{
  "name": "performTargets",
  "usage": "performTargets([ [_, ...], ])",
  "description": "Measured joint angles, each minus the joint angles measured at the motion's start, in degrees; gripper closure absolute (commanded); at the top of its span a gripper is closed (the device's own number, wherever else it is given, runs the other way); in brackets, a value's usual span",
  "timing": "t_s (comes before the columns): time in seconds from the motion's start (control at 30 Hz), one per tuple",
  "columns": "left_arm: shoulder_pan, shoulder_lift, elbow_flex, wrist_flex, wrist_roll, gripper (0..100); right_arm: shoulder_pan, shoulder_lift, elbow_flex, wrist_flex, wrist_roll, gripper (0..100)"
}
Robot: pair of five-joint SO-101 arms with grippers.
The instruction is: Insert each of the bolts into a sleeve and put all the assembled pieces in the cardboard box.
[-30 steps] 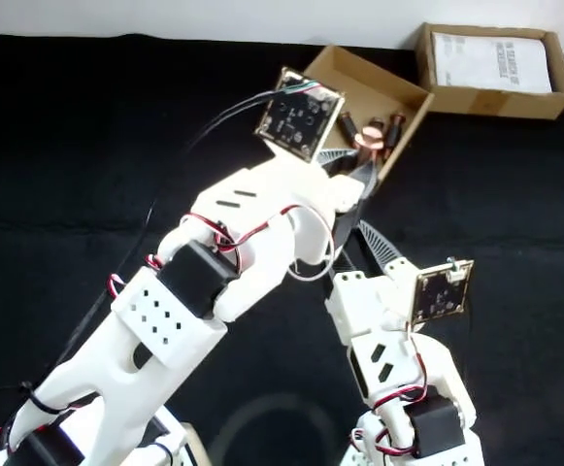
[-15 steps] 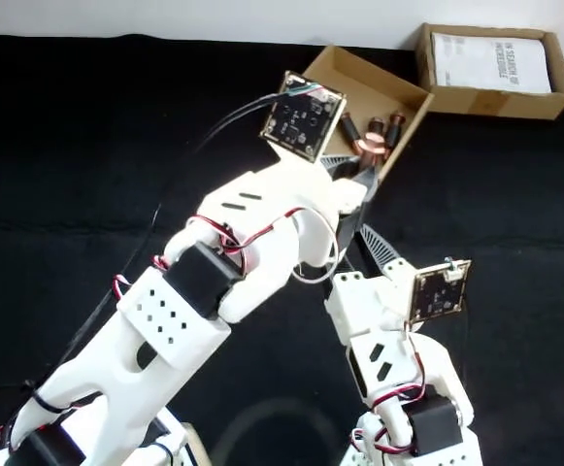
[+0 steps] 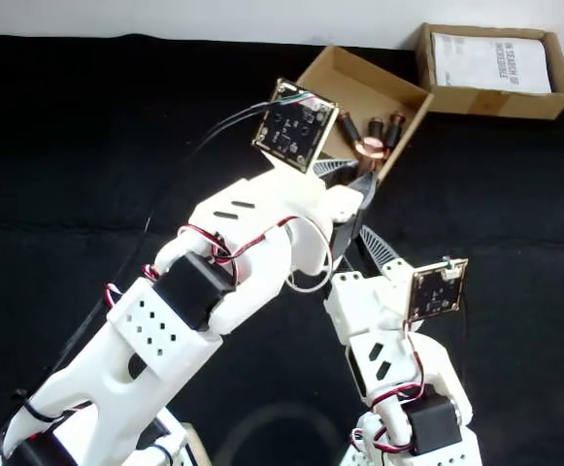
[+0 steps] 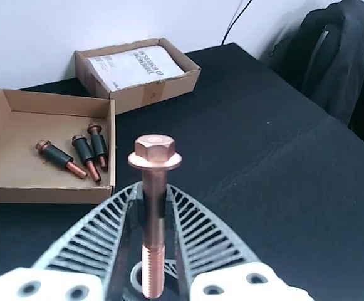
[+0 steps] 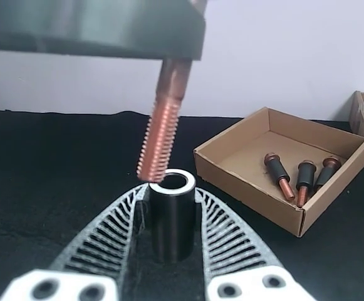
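Left arm (image 3: 214, 291): comes up from the near left of the table toward the middle, its wrist above the right arm's claw.
Left gripper (image 4: 155, 195): clamped on the bolt's shank just under the head, one finger on each side.
Bolt (image 4: 154, 226): copper-coloured, hex head up and threaded end down, with its long axis near upright. In the right wrist view the bolt (image 5: 163, 138) leans a little, its head end tipped toward the cardboard box.
Key relation: the threaded tip sits at the sleeve's top rim, on the side away from the cardboard box, not over the middle of the bore. Whether it touches the rim or hangs just above it cannot be told.
Sleeve (image 5: 171, 226): black, standing upright with its bore open upward, directly beneath the bolt.
Right gripper (image 5: 171, 199): closed around the sleeve, gripping its two sides.
Right arm (image 3: 388, 335): sits low at the near right, just beside the left arm.
Next move, as judged: the tip needs a small shift toward the box side and the bolt needs straightening before it goes down; pressed as it stands, the thread would likely catch on the rim.
Cardboard box (image 4: 44, 191): beyond both claws, holding three assembled pieces (image 5: 297, 175) lying side by side.
Second box (image 3: 490, 100): farther right, with a printed sheet inside.
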Motion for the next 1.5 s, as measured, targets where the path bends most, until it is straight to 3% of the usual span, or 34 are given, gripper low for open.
performTargets([
  [0.23, -0.1, -0.1, 3.9, -6.4, 0.0, 99, 0.0, 0.0, 0.0, 0.0, 0.0, 99.1],
  [0.9, -0.5, -0.4, 11.6, -12.2, -3.3, 99, 0.0, 0.1, 0.2, 0.1, 0.0, 99.1],
  [1.2, -0.6, -4.8, 11.9, -11.9, -3.3, 99, 0.6, 0.0, 0.2, 0.1, 0.0, 99.1],
  [1.5, -0.4, -10.9, 16.2, -4.8, -3.3, 99, 2.1, 0.1, 0.3, 0.1, 0.0, 99.1],
])
